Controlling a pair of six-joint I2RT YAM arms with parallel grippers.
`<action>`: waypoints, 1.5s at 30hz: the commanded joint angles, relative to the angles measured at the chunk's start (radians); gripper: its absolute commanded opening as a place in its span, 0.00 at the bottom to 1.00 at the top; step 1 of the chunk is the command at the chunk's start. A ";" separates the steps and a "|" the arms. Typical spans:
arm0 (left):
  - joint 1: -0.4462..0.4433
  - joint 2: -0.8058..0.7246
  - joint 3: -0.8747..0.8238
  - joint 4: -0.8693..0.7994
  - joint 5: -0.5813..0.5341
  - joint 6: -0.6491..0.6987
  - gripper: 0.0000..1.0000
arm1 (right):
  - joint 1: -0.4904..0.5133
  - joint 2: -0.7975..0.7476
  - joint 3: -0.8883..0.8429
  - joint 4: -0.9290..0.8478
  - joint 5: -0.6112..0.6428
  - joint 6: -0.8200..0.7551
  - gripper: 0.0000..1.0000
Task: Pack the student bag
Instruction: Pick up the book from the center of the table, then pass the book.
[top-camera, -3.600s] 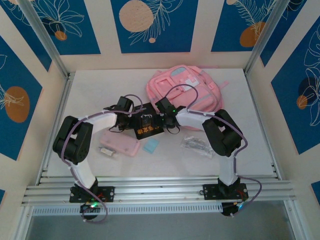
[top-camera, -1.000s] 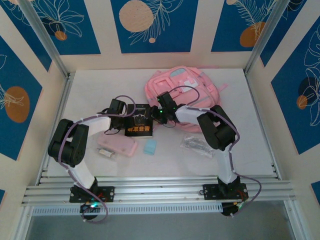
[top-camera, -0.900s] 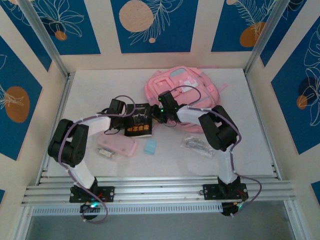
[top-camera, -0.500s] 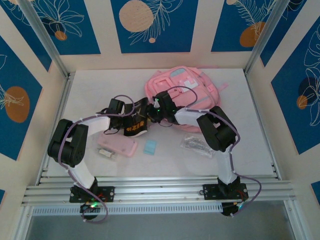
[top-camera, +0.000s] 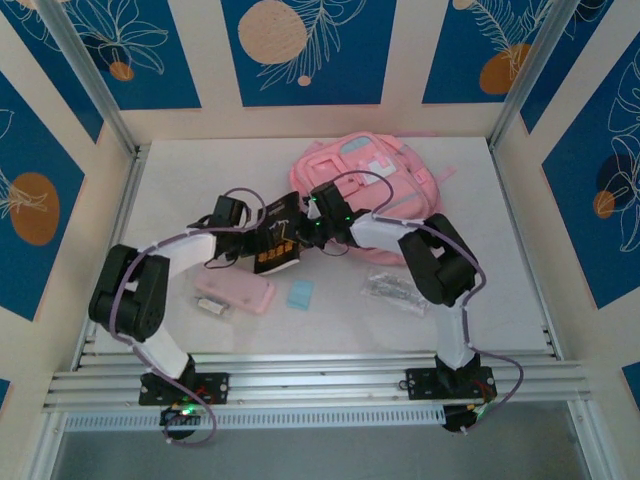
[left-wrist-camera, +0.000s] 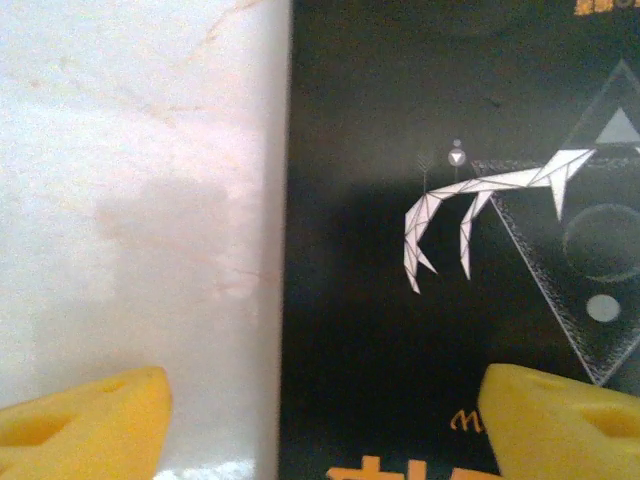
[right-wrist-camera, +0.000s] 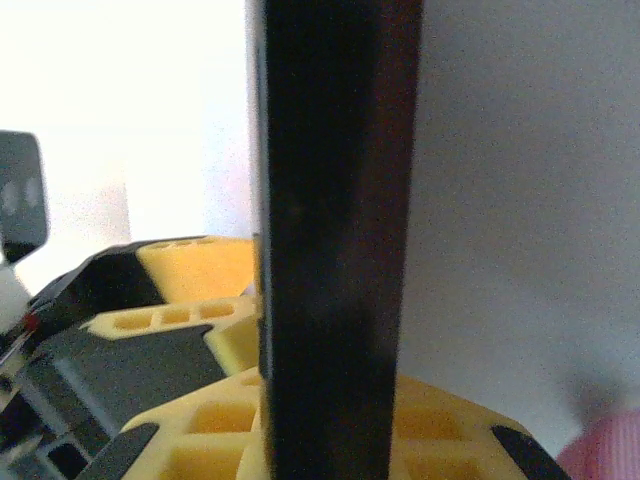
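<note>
White tabletop (top-camera: 180, 180) from above: your black book (top-camera: 275, 240), flat a moment ago, now tips up between left gripper (top-camera: 255, 232) and right gripper (top-camera: 305, 225), just beside the student bag (top-camera: 385, 180), with pencil case (top-camera: 235, 292), blue eraser (top-camera: 299, 293) and clear packet (top-camera: 395, 290) lying nearer, off that route. At the left wrist, your left gripper (left-wrist-camera: 320, 420) stands spread, one finger over table (left-wrist-camera: 130, 150), one over the book (left-wrist-camera: 420, 150). At the right wrist, the right gripper (right-wrist-camera: 300, 370) clamps the book (right-wrist-camera: 335, 200) edge-on, so loading looks next, though you cannot see the bag's opening.

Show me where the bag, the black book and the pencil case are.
bag (top-camera: 415, 175): top view, on its pink front.
book (top-camera: 277, 243): top view, on its black cover.
pencil case (top-camera: 236, 291): top view, middle of its pink face.
</note>
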 joint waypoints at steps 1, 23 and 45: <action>0.009 -0.071 0.070 -0.008 0.122 -0.027 0.87 | -0.024 -0.175 -0.008 0.000 -0.120 -0.104 0.00; -0.030 0.056 0.006 1.261 0.686 -0.750 0.94 | -0.304 -0.600 -0.278 0.112 -0.412 -0.112 0.00; -0.056 0.021 0.000 1.040 0.644 -0.611 0.00 | -0.366 -0.464 -0.244 0.063 -0.376 -0.162 0.00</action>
